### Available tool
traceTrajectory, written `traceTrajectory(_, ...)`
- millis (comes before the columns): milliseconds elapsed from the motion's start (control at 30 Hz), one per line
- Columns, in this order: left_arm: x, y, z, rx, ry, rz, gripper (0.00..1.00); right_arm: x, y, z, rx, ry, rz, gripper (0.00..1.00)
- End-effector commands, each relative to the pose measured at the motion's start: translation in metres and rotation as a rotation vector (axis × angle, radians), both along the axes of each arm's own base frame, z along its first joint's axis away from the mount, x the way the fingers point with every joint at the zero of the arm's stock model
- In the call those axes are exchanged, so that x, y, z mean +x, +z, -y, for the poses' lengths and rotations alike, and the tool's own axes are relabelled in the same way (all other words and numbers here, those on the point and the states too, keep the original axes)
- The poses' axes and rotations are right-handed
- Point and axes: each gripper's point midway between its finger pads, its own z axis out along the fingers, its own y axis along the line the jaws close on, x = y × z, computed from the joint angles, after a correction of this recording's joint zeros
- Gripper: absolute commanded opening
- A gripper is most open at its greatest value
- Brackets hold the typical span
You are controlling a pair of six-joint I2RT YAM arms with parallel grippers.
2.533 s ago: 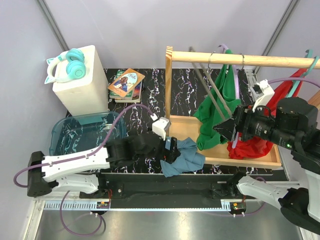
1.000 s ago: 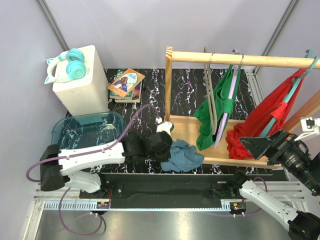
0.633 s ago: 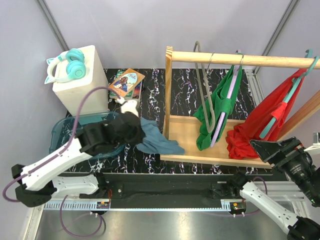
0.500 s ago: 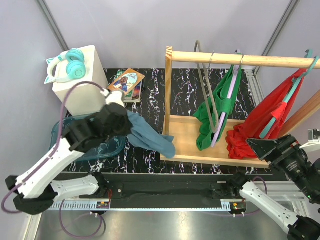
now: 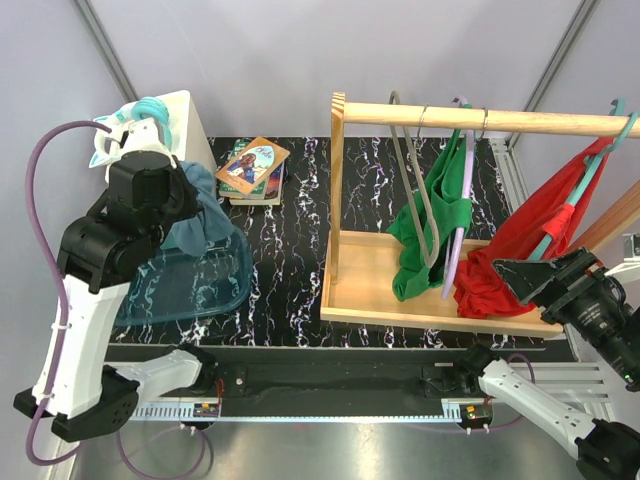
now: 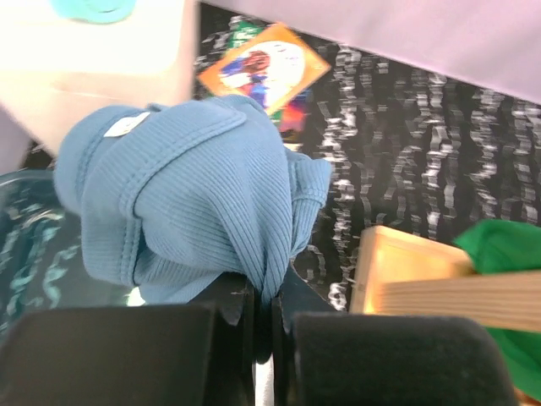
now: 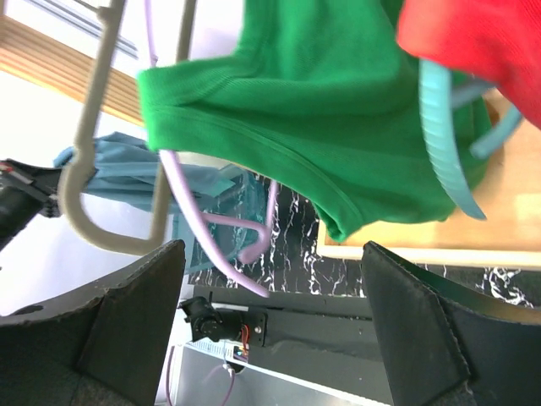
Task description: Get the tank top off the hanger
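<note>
The left gripper [image 6: 262, 309] is pinching a fold of the blue tank top [image 6: 182, 194] between tightly closed jaws. The left wrist view is showing that grip. The top view is showing the cloth hanging above the clear bin [image 5: 200, 285], well apart from the bare grey hanger [image 5: 410, 170] on the rail [image 5: 540, 122]. The right gripper [image 7: 275, 338] is standing wide open, holding nothing, near the green shirt [image 7: 321, 110].
</note>
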Motion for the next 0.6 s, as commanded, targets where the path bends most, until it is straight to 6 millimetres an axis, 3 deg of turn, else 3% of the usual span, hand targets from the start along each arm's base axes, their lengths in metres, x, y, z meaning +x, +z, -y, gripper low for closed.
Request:
traceTrajectory(0, 0.006, -0.014, -0.024, 0.062, 0.081, -0.02, 0.0, 0.001, 0.023, 0.001, 0.013, 0.002, 0.055, 0.92)
traceTrajectory(67, 0.007, -0.03, -0.034, 0.059, 0.115, -0.05, 0.0, 0.0, 0.026, 0.001, 0.018, 0.002, 0.059, 0.92)
traceTrajectory(300, 0.006, -0.139, -0.052, -0.032, 0.179, -0.25, 0.0, 0.008, 0.024, -0.01, -0.022, 0.033, 0.044, 0.92)
traceTrajectory(367, 0.001, -0.151, -0.062, -0.055, 0.241, -0.284, 0.01, 0.009, 0.024, -0.011, -0.031, 0.038, 0.038, 0.92)
traceTrajectory(400, -0.004, -0.155, -0.066, -0.058, 0.265, -0.299, 0.06, 0.008, 0.024, -0.01, -0.031, 0.036, 0.041, 0.92)
traceTrajectory(433, -0.005, -0.153, -0.071, -0.058, 0.299, -0.293, 0.25, 0.009, 0.024, -0.01, -0.033, 0.035, 0.039, 0.91)
traceTrajectory(567, -0.008, -0.135, -0.07, -0.122, 0.339, -0.237, 0.63, 0.016, 0.023, -0.006, -0.058, -0.003, 0.039, 0.91)
